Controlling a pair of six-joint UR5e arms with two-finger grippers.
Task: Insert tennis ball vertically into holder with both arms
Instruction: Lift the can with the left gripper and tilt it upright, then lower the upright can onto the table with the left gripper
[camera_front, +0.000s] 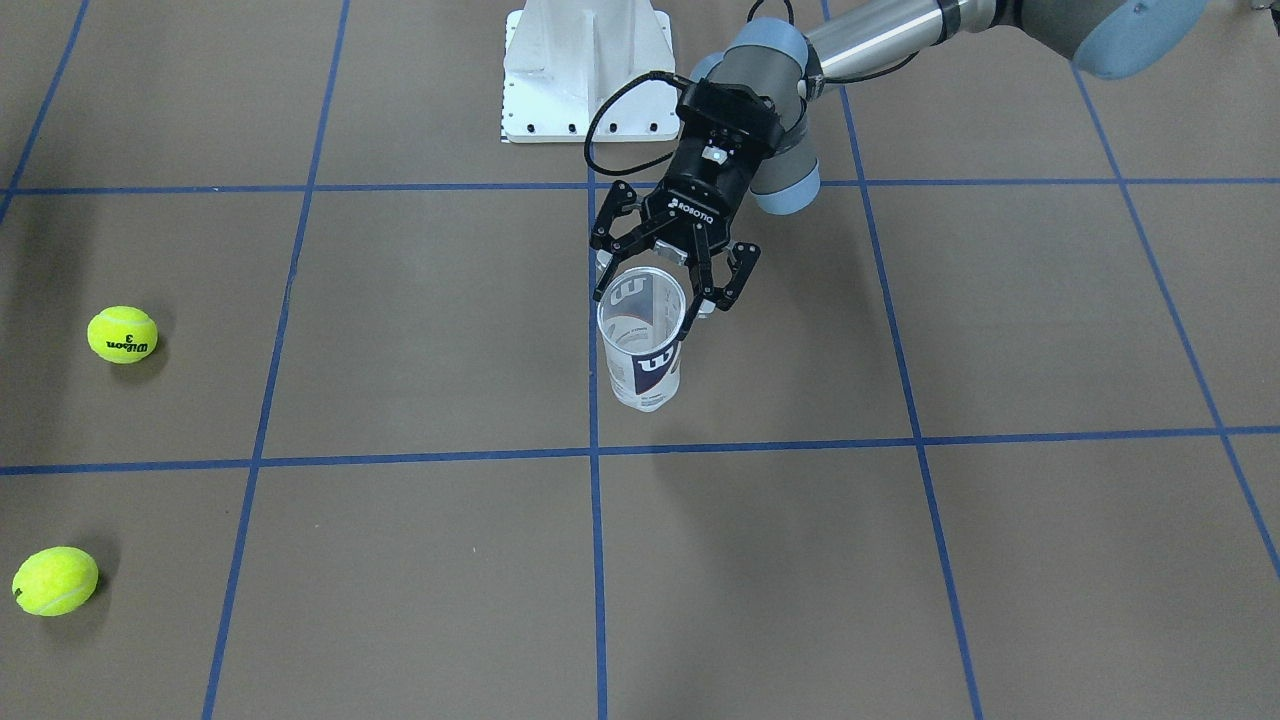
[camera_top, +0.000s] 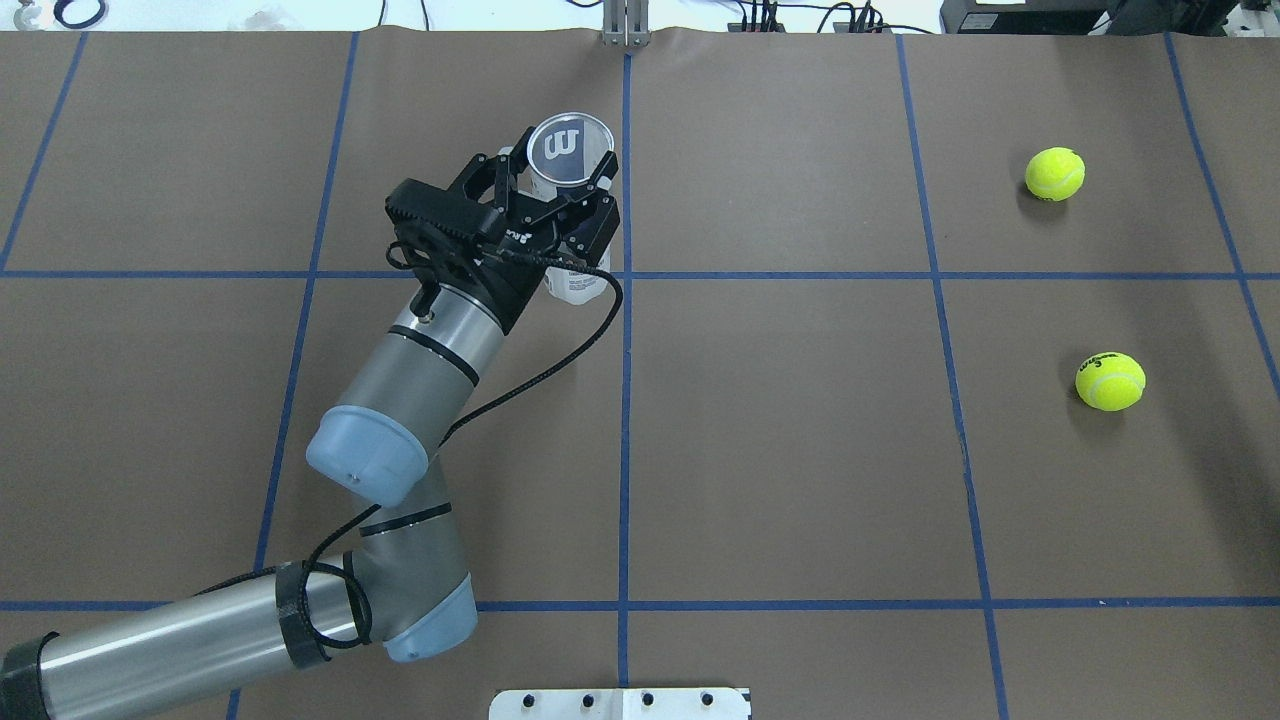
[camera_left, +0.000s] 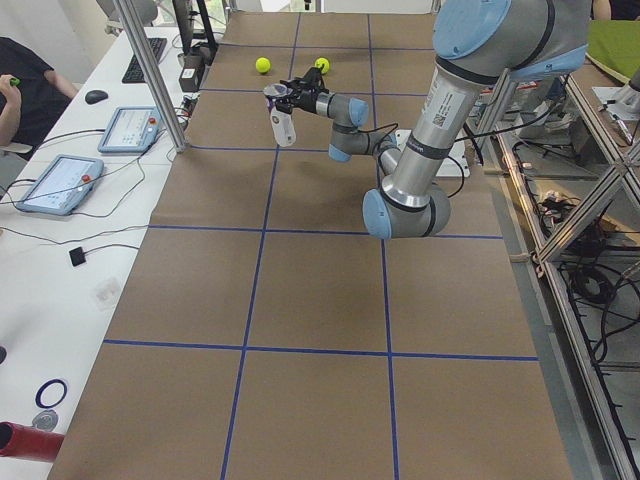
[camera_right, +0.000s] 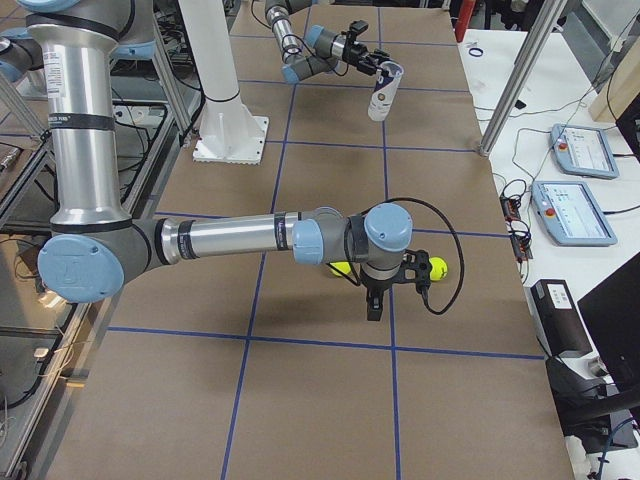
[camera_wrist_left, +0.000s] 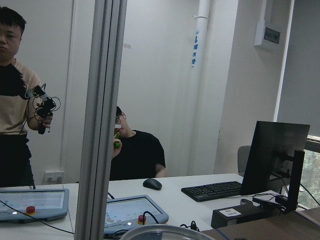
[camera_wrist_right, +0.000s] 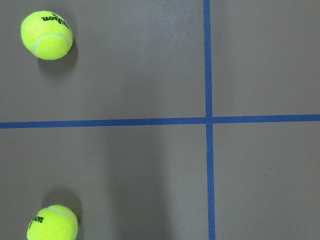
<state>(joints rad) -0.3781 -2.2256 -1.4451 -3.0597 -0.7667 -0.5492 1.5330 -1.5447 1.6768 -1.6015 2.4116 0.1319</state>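
Note:
The holder (camera_front: 643, 345), a clear tube with a navy "W" label, stands about upright with its open mouth up. My left gripper (camera_front: 655, 280) is shut on it just below the rim, a finger on each side. In the overhead view the holder (camera_top: 570, 150) is left of the centre line at the far side, in the left gripper (camera_top: 553, 205). Its rim (camera_wrist_left: 165, 233) edges the left wrist view. Two yellow tennis balls (camera_front: 122, 334) (camera_front: 55, 580) lie far off on the robot's right. My right gripper (camera_right: 378, 300) points down above the table between them; it is open.
The white base pedestal (camera_front: 585, 70) is bolted at the robot's side of the table. Blue tape lines grid the brown table. The right wrist view shows both balls (camera_wrist_right: 46, 35) (camera_wrist_right: 52, 223) on its left. A desk with tablets (camera_right: 580, 150) and operators lies beyond the far edge.

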